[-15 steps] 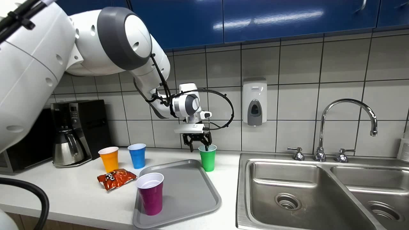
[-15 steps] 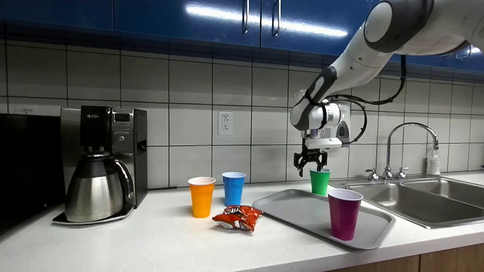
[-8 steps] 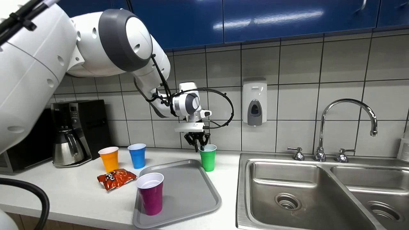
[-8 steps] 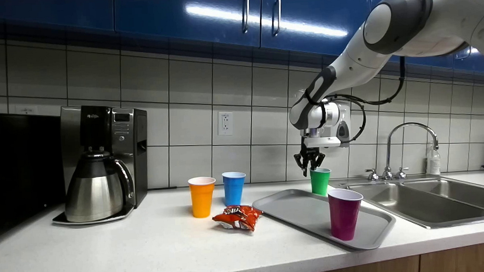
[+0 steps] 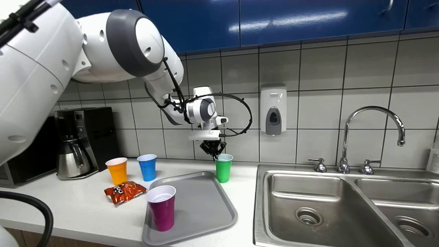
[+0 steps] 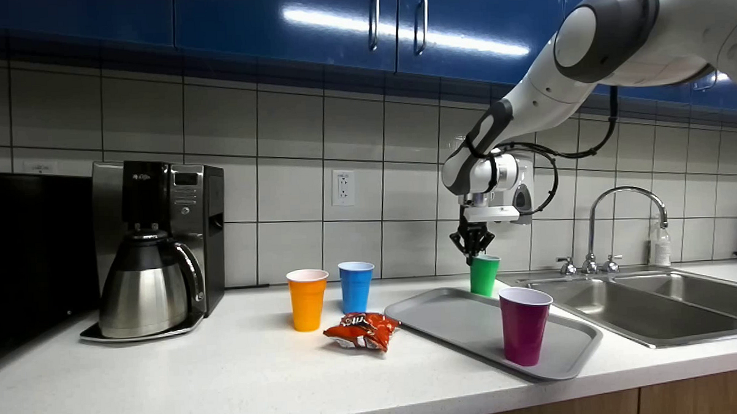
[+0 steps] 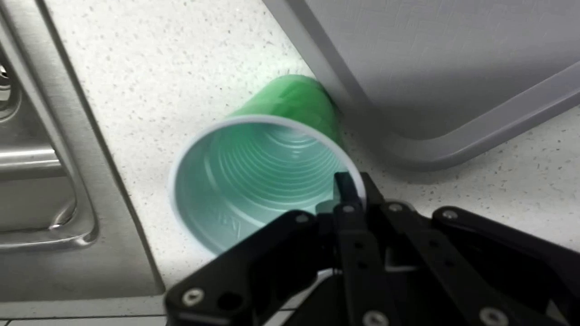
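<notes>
Wrist view: black two-finger gripper (image 7: 359, 188) has a green plastic cup (image 7: 267, 167) pinched by the rim, between grey flat tray (image 7: 430, 68) and stainless sink (image 7: 111, 253), speckled white counter (image 7: 167, 63) around. In both exterior views it's blue cabinets (image 6: 277, 38) over pale tiled wall (image 6: 289, 124).

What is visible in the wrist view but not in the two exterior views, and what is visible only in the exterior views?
Only the wrist view looks down to the bottom of the green cup, and clearly shows one fingertip of the tool inside its wall, one outside.

Only the exterior views show the orange cup, blue cup, purple cup, red bag, coffee maker and faucet.

All share the green cup, the tool, and at least part of the gray tray, sink and counter.
</notes>
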Robot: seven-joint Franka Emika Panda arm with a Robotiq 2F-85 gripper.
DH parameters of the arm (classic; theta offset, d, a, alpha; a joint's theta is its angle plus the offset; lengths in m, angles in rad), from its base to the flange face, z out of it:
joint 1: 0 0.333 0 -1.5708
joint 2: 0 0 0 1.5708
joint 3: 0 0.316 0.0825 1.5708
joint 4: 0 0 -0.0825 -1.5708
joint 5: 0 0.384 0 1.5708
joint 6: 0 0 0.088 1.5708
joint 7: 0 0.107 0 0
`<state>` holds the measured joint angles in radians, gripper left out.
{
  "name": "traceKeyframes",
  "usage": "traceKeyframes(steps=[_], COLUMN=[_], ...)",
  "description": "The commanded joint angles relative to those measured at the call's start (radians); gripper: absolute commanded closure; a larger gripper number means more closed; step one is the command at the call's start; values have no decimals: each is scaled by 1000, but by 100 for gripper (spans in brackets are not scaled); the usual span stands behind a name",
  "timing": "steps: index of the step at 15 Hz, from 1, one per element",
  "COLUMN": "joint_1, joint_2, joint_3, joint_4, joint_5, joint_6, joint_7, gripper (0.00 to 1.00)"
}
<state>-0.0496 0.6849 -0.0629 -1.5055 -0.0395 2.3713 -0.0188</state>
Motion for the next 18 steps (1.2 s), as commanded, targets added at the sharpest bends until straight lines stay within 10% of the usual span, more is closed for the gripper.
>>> traceKeyframes(steps=[1,18], joint_1=[-21,-4], joint_2=[-12,-171], joint_3=[11,48], joint_4=[27,-132], joint_5=[4,-4], joint_6=[-37,-23], joint_7=[-31,-116], gripper=[99,99])
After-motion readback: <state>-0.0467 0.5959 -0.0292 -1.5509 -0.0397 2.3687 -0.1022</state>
